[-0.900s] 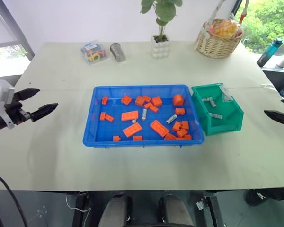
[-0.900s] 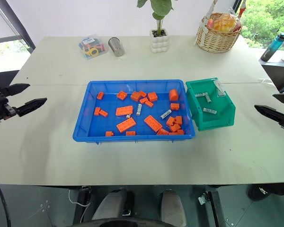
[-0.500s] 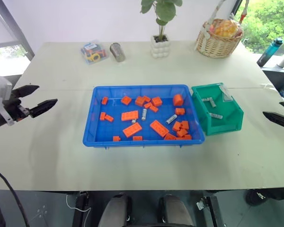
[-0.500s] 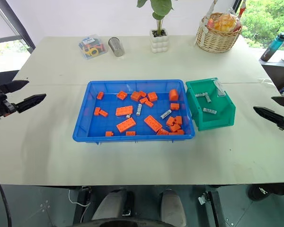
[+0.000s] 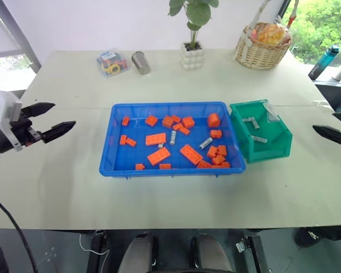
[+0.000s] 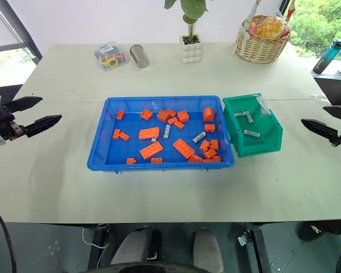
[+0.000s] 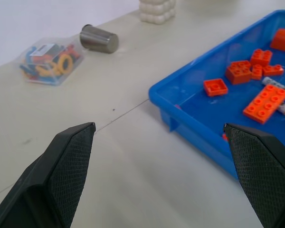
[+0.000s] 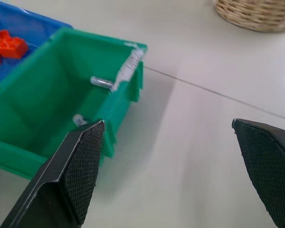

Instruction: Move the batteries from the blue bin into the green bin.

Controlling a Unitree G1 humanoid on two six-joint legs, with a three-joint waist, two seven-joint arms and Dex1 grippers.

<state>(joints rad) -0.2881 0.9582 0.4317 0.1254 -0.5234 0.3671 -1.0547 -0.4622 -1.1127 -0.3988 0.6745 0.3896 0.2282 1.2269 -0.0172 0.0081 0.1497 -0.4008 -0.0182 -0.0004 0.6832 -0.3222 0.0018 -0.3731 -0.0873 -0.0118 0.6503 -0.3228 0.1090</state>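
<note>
On the table (image 5: 74,187), the blue bin (image 5: 108,162) held orange bricks (image 5: 156,139) and batteries (image 5: 173,137). Both claws, left gripper (image 5: 49,119) and right gripper (image 6: 324,120), were wide and empty on either side of the bins.

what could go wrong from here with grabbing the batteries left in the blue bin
1. The batteries left in the blue bin lie among orange bricks, so a finger may catch a brick too.
2. One battery lies close to bricks by the right wall, leaving little room for open jaws.
3. Both the left gripper and right gripper are open, far outside the bins.
</note>
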